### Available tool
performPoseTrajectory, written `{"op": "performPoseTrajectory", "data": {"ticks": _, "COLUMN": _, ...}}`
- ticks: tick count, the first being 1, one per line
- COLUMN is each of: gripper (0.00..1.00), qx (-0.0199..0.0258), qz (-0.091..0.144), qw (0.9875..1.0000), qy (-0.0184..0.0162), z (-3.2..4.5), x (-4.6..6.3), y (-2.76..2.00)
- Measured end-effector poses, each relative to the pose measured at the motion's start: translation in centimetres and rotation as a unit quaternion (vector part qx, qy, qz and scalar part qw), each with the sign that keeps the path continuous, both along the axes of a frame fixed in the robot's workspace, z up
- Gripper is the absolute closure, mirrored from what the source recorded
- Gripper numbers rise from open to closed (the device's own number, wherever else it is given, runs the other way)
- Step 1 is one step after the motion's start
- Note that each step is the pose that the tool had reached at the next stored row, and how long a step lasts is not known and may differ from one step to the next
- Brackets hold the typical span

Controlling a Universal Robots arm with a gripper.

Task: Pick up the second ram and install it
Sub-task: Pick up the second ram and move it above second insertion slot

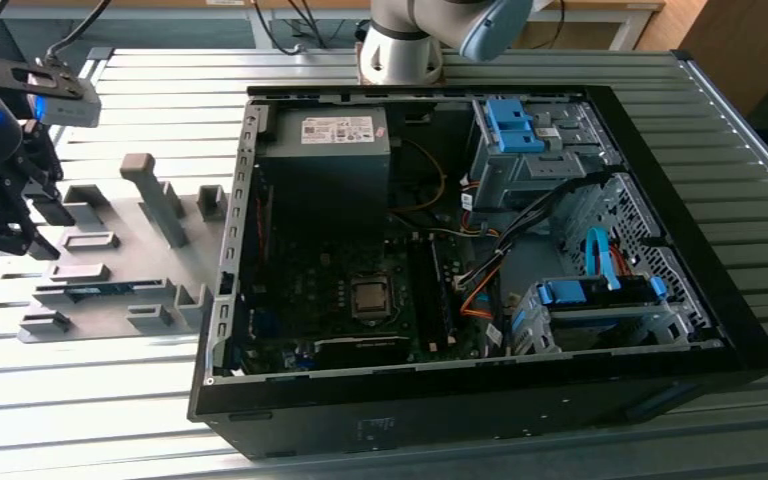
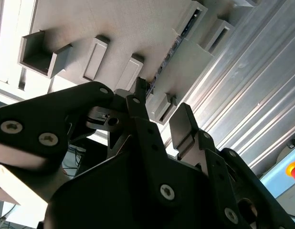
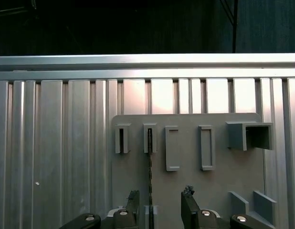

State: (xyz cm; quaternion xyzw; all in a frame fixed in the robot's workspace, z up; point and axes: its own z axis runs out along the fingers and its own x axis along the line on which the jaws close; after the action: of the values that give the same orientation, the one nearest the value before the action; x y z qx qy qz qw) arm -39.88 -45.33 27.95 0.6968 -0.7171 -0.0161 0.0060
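Note:
The second ram (image 1: pixel 95 290) stands on edge in the slotted blocks of the grey tray (image 1: pixel 117 265), at the exterior view's left. It appears as a thin dark edge between two holders in the first wrist view (image 3: pixel 150 176) and the second wrist view (image 2: pixel 170 50). My gripper (image 1: pixel 8 232) hangs above the tray's outer side, open, with nothing between its fingers (image 3: pixel 160 201) (image 2: pixel 162 112). In the first wrist view the ram's edge runs toward the gap between one fingertip (image 3: pixel 133 199) and the other, apart from both.
An open black computer case (image 1: pixel 704 330) lies beside the tray, its motherboard (image 1: pixel 344 300) and long black sockets (image 1: pixel 430 295) facing up. The arm's base (image 1: pixel 404 50) stands behind the case. All of it rests on a ribbed aluminium table (image 1: pixel 117 410).

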Motion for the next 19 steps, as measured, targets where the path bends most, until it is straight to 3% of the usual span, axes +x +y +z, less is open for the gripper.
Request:
{"op": "performPoseTrajectory", "data": {"ticks": 10, "gripper": 0.53, "qx": 0.0002, "qz": 0.0, "qw": 1.0, "qy": -0.0002, "z": -0.15, "x": 0.0, "y": 0.0}}
{"op": "performPoseTrajectory", "data": {"ticks": 19, "gripper": 0.53, "qx": 0.0, "qz": 0.0, "qw": 1.0, "qy": 0.0, "z": -1.2, "x": 0.0, "y": -0.11}}
